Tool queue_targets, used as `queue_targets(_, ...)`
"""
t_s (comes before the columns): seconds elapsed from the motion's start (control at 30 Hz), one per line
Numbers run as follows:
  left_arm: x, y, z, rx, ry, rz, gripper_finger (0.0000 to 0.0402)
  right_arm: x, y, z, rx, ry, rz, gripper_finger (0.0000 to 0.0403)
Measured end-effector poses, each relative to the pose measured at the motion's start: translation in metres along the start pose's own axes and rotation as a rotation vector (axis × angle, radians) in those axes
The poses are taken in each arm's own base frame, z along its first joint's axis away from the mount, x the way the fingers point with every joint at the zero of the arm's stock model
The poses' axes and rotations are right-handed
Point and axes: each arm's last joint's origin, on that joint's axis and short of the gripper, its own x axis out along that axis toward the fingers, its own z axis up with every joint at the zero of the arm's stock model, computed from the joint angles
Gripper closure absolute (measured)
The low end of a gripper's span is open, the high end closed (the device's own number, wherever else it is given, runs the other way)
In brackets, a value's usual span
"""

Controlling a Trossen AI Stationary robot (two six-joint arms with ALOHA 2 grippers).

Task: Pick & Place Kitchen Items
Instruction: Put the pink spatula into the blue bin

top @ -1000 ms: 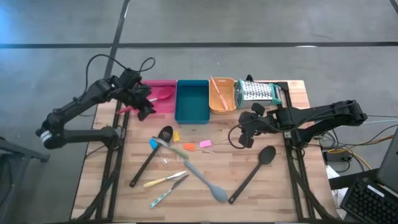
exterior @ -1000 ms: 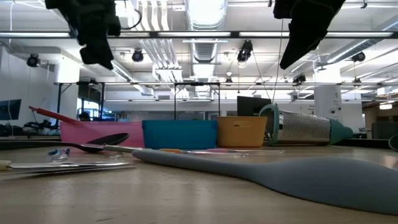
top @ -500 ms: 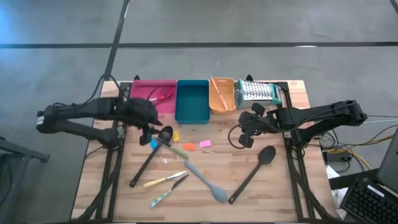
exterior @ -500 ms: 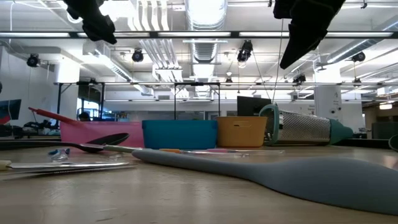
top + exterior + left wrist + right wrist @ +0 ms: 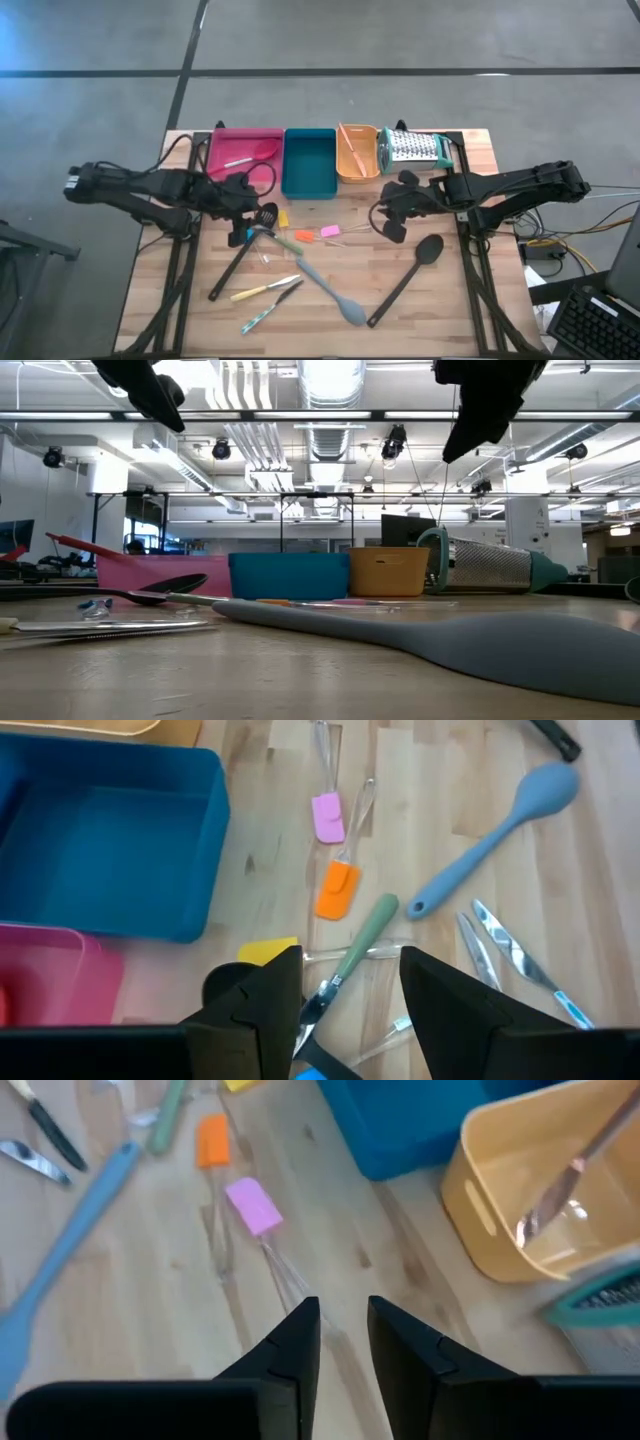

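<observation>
Wooden desk (image 5: pixel 450 290) carries loose utensils: a grey spoon (image 5: pixel 325 285) at its middle, black spoons (image 5: pixel 405 280) either side, small pink (image 5: pixel 328 817) and orange spatulas (image 5: pixel 337 890) between. Left end effector (image 5: pixel 240 208) hovers over the slotted spoon's head (image 5: pixel 265 215), fingers apart, empty. Right end effector (image 5: pixel 388 215) hangs near the orange tray (image 5: pixel 357 172), fingers narrowly parted, empty.
</observation>
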Motion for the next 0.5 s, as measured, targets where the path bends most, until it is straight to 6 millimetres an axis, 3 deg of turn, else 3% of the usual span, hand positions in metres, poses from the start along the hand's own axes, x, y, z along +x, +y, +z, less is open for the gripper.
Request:
queue_targets(0.33, 0.016, 0.001, 0.003, 0.086, 0.04, 0.161, 0.0227, 0.001, 0.005, 0.009, 0.016, -0.084, 0.051, 0.0298)
queue_targets(0.5, 0.022, 0.003, 0.004, 0.125, 0.052, 0.233, 0.0227, 0.016, 0.01, 0.013, -0.107, -0.081, 0.045, 0.0313)
